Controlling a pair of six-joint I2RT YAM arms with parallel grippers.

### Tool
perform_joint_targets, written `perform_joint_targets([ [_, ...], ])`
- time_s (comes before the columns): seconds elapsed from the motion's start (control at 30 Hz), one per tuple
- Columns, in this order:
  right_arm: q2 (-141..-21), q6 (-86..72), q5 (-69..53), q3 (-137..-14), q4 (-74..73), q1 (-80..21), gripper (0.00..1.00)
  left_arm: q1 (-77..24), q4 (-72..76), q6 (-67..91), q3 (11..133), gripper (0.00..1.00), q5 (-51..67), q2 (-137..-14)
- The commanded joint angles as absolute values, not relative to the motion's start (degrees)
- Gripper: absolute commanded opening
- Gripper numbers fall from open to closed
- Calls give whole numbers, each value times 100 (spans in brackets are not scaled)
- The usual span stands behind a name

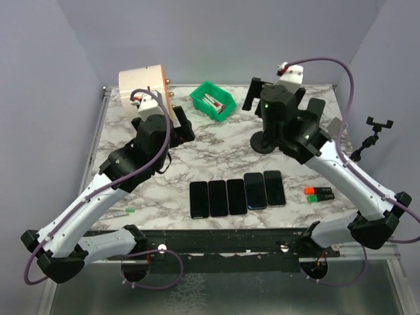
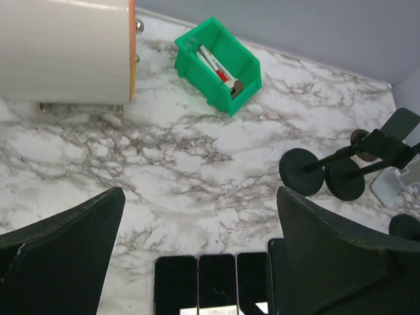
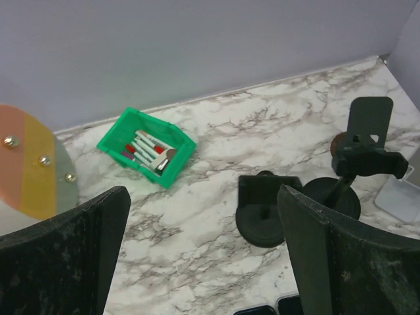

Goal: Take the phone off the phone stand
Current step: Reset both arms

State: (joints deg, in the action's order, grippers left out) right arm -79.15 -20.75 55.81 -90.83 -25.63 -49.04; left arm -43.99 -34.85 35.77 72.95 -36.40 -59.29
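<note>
Left gripper (image 2: pixel 200 197) and right gripper (image 3: pixel 203 193) both gape wide, empty; phone (image 3: pixel 369 117), like the dark slabs lying flat in the front row, is light, stiff, slick, so I'd pinch its side edges.

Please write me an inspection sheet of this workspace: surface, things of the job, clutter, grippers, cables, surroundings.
Surface: marble table, no spill seen.
Job's things: five phones lie flat in a row near the front edge; at least three phone stands at the right and back right, no phone seen on them.
Clutter: green bin with small tools; white cylinder; two markers.
Grippers: left gripper open, empty; right gripper open, empty.
Cables: purple cables run along both arms; none lies on the phones.
Surroundings: grey walls; clamp mount at the right edge.
</note>
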Motion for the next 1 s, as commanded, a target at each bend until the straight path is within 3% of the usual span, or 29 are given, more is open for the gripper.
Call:
perform_joint_targets([
  [0.0,-7594,-2678,3724,-9443,-3400,-3530,100,-4395,-3658,2660,8465,99,-3402,-6120],
  [0.13,-6871,-1949,3904,-9386,-2780,-3455,100,-4395,-3598,2105,9360,99,-2993,-6357],
  [0.27,-5672,-883,3031,-8953,-1432,-3455,100,-4395,-3577,1514,10495,99,-2602,-6631],
  [0.4,-5822,-428,2604,-9957,-1755,-3558,100,-4395,-3534,987,11553,99,-1927,-6979],
  [0.53,-6078,-256,2678,-10115,-1631,-3728,100,-4395,-3466,757,12288,99,-1938,-7273],
  [0.73,-6514,-64,3712,-10035,-1429,-4007,100,-4402,-2927,641,11710,99,-2381,-6899],
  [0.97,-5735,-206,2835,-8780,-298,-4008,99,-4402,-2180,559,10499,99,-2624,-6207],
])
